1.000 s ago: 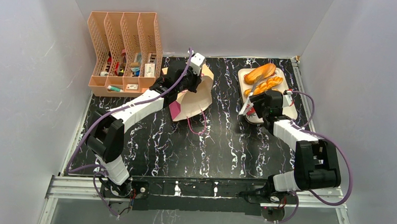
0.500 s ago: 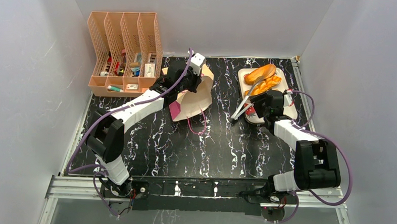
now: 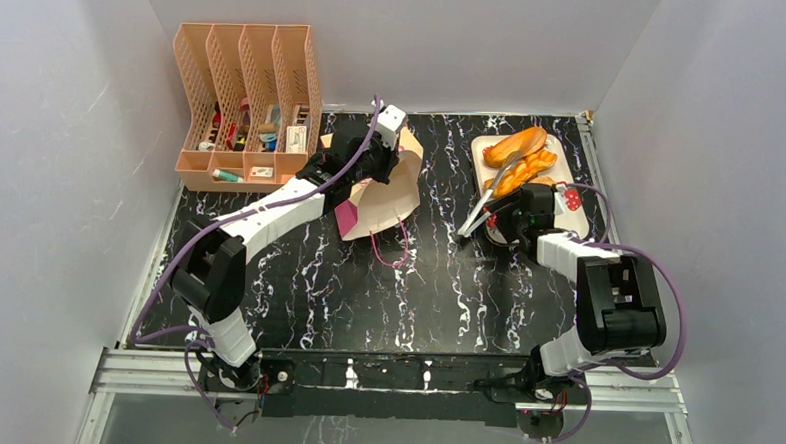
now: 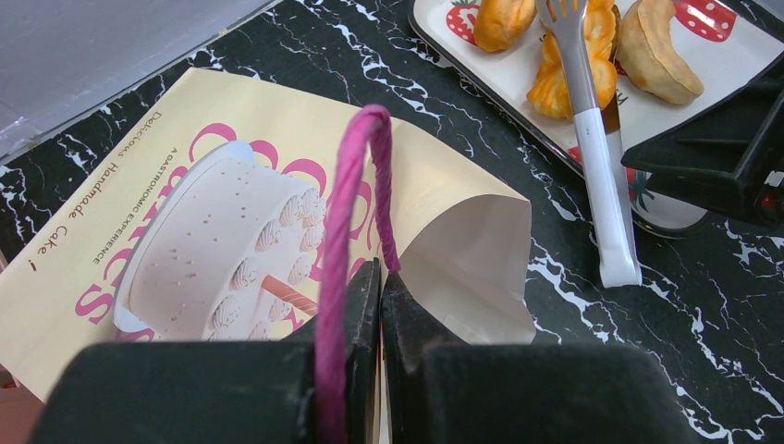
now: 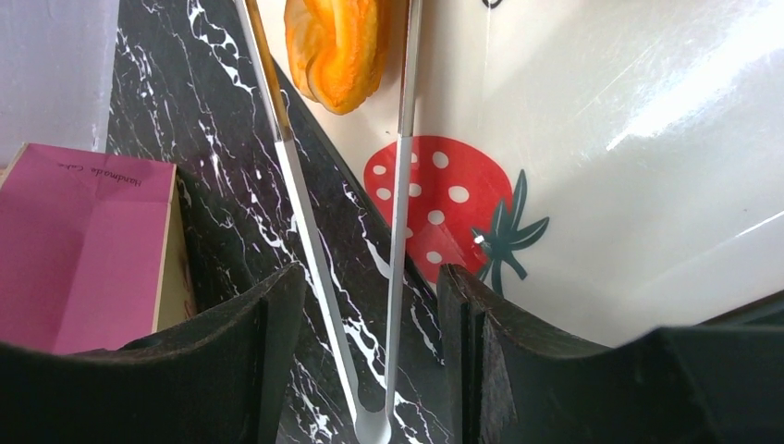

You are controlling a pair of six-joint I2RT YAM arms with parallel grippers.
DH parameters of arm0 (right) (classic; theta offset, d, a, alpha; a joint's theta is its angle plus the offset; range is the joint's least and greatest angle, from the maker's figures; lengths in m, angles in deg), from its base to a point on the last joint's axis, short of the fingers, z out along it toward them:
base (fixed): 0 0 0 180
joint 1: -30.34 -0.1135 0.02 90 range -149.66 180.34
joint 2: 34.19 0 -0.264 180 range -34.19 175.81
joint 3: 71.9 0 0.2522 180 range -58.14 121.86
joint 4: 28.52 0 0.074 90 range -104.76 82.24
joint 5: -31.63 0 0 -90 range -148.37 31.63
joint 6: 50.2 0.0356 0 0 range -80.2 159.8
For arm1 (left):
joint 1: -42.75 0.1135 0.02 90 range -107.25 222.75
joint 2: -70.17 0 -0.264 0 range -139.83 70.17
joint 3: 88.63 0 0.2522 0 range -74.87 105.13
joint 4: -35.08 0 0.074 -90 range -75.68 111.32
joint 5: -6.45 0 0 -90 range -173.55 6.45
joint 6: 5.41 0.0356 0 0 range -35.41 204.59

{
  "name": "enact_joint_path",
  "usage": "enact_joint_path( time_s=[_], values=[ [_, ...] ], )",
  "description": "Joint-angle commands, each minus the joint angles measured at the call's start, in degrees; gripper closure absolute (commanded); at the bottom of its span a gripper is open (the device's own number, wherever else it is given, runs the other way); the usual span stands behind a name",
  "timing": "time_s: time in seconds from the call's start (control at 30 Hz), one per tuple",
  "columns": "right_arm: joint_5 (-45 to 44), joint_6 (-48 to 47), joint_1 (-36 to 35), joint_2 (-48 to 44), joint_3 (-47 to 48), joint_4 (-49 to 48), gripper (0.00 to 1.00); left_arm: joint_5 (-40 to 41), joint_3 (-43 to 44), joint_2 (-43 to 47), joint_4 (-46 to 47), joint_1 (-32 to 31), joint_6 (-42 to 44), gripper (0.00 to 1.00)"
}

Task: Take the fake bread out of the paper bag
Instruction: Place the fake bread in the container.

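Peach plastic file rack (image 3: 244, 105) left; tall tan-and-maroon paper bag (image 3: 390, 194) beside it; white strawberry-print tray (image 3: 573, 226) right, orange fake bread (image 3: 515, 145) on it; metal tongs (image 3: 483, 203) across its left rim.

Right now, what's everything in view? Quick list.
table: 1, black marbled
paper bag: 1, tan, maroon base, on its side, far centre
string handles: 2, pink, one in left gripper, one lying at bag mouth
tray: 1, white with strawberries, far right
fake bread: 3, golden, on tray
tongs: 1, silver, tips on bread, loop end on table
file rack: 1, peach, far left corner, small items inside
left gripper: 1, black, shut on string handle
right gripper: 1, black, open, straddling tongs
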Motion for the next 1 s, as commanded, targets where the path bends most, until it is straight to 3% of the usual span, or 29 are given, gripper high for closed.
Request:
enact_joint_path(
  time_s=[0.0, 0.23, 0.53, 0.97],
  values=[
    [0.3, -1.3, 0.3, -0.1, 1.0, -4.4, 0.48, 0.2, 0.3, 1.9, 0.9, 0.1, 0.0, 1.0],
    [0.8, -1.6, 0.3, 0.7, 1.7, -5.0, 0.49, -0.1, 1.0, 0.8, 1.0, 0.1, 0.0, 1.0],
    [-0.8, -1.7, 0.2, -4.0, -2.5, -6.4, 0.57, 0.0, 0.5, 1.1, 1.7, 0.1, -0.1, 1.0],
    [0.7, -1.9, -0.1, 0.4, -2.1, -7.7, 0.68, -0.2, 0.3, 1.0, 1.9, 0.0, -0.3, 1.0]
  ],
)
